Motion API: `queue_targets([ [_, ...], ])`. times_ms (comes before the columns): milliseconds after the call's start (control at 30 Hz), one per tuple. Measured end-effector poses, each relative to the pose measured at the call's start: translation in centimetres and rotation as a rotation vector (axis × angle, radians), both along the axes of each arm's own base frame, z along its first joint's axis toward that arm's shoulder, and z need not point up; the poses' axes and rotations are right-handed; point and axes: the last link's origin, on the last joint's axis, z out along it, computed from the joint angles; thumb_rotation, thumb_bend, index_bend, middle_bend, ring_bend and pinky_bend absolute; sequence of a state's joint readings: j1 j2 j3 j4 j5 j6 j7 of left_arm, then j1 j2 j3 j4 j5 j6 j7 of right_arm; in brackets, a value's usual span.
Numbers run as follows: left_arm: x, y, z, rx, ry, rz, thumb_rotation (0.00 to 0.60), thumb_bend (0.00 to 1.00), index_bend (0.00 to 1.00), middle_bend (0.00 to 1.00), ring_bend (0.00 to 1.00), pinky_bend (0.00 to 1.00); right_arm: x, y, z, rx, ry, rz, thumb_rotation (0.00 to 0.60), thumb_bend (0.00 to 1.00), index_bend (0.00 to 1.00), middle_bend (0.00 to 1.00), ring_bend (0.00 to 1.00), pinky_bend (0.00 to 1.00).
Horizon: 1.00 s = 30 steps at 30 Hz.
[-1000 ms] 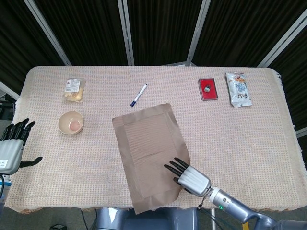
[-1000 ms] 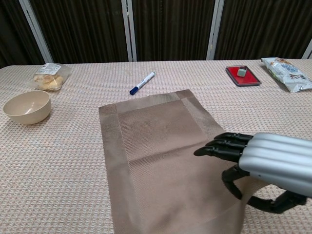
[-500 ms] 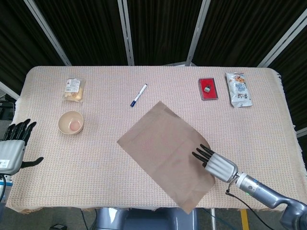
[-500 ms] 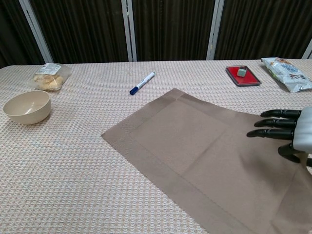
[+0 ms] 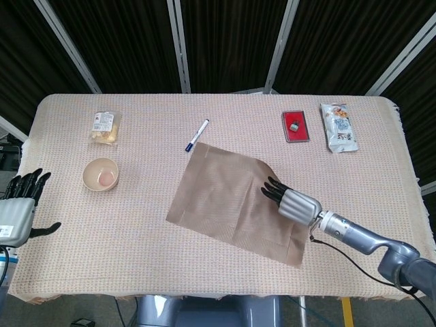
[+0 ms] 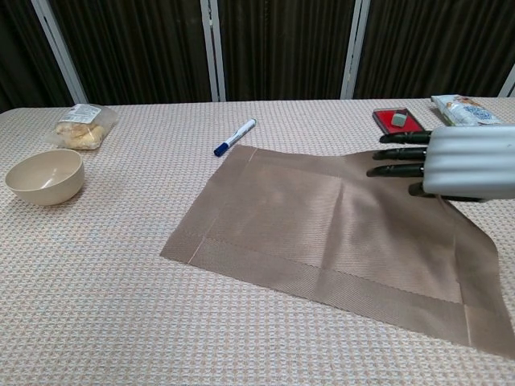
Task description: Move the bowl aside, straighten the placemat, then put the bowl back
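Since the frame half a second back, the brown woven rectangular placemat (image 5: 235, 203) has swung round under the right hand, long edges now running nearer the table's width, though skewed; its far right edge is lifted off the cloth near the hand.

Left to right: left hand (image 5: 18, 208) at the table's left edge, fingers apart, holding nothing; small cream round bowl (image 5: 101, 174) already set aside, well left of the mat, with a clear packet of snacks (image 5: 105, 127) behind it; blue-capped white marker pen (image 5: 197, 135) just beyond the mat's far left corner; right hand (image 5: 291, 201) with fingers extended over the mat's right part; whether it pinches the edge or only presses, I cannot tell; red flat case (image 5: 295, 126) and printed snack pouch (image 5: 338, 127) further back right.

Judgement: mat is thin, limp and light, slides easily on the beige textured tablecloth (image 5: 361, 204); best dragged flat-palmed or taken at a corner; bowl rigid, light, grasp at rim.
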State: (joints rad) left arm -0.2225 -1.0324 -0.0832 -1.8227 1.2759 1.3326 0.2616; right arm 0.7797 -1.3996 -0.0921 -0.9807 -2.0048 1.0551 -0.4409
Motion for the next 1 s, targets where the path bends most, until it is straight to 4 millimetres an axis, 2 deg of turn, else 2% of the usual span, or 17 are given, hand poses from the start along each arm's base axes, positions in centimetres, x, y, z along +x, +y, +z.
queue_targets([
  [100,-0.2,0.1,0.0,0.000,-0.001,0.006,0.600,0.07,0.00,0.00,0.00,0.00,1.0,-1.3,-0.5,-0.037,0.021,0.057,0.600,0.43,0.80,0.04,0.00,0.00],
  [167,-0.3,0.2,0.1,0.000,-0.004,0.009,0.600,0.07,0.00,0.00,0.00,0.00,1.6,-2.1,-0.7,-0.057,0.031,0.082,0.600,0.42,0.76,0.03,0.00,0.00],
  [200,-0.3,0.2,0.1,0.001,-0.006,0.011,0.600,0.07,0.00,0.00,0.00,0.00,2.1,-2.6,-0.8,-0.068,0.030,0.094,0.600,0.39,0.67,0.02,0.00,0.00],
  [267,-0.5,0.3,0.2,0.003,-0.011,0.016,0.600,0.07,0.00,0.00,0.00,0.00,2.6,-3.3,-0.7,-0.080,0.022,0.105,0.600,0.23,0.38,0.00,0.00,0.00],
  [300,-0.5,0.3,0.3,0.003,-0.013,0.018,0.600,0.07,0.00,0.00,0.00,0.00,2.7,-3.5,-0.6,-0.088,0.011,0.107,0.600,0.11,0.19,0.00,0.00,0.00],
  [333,-0.6,0.3,0.3,0.003,-0.015,0.019,0.600,0.07,0.00,0.00,0.00,0.00,2.8,-3.6,-0.5,-0.094,0.000,0.108,0.600,0.04,0.07,0.00,0.00,0.00],
  [367,-0.6,0.3,0.4,0.002,-0.016,0.019,0.600,0.07,0.00,0.00,0.00,0.00,2.8,-3.6,-0.4,-0.099,-0.015,0.108,0.600,0.01,0.02,0.00,0.00,0.00],
  [567,-0.5,0.2,0.4,0.001,-0.023,0.010,0.600,0.07,0.00,0.00,0.00,0.00,2.7,-2.9,0.9,-0.140,-0.174,0.057,0.600,0.00,0.00,0.00,0.00,0.00],
  [767,-0.2,0.1,0.4,-0.009,-0.054,-0.027,0.600,0.07,0.00,0.00,0.00,0.00,1.0,-1.2,3.3,-0.198,-0.375,-0.123,0.600,0.00,0.00,0.00,0.00,0.00],
  [1000,-0.1,-0.2,-0.1,-0.064,-0.084,-0.080,0.600,0.10,0.00,0.00,0.00,0.00,-1.1,3.8,6.0,-0.212,-0.674,-0.430,0.600,0.00,0.00,0.00,0.00,0.00],
])
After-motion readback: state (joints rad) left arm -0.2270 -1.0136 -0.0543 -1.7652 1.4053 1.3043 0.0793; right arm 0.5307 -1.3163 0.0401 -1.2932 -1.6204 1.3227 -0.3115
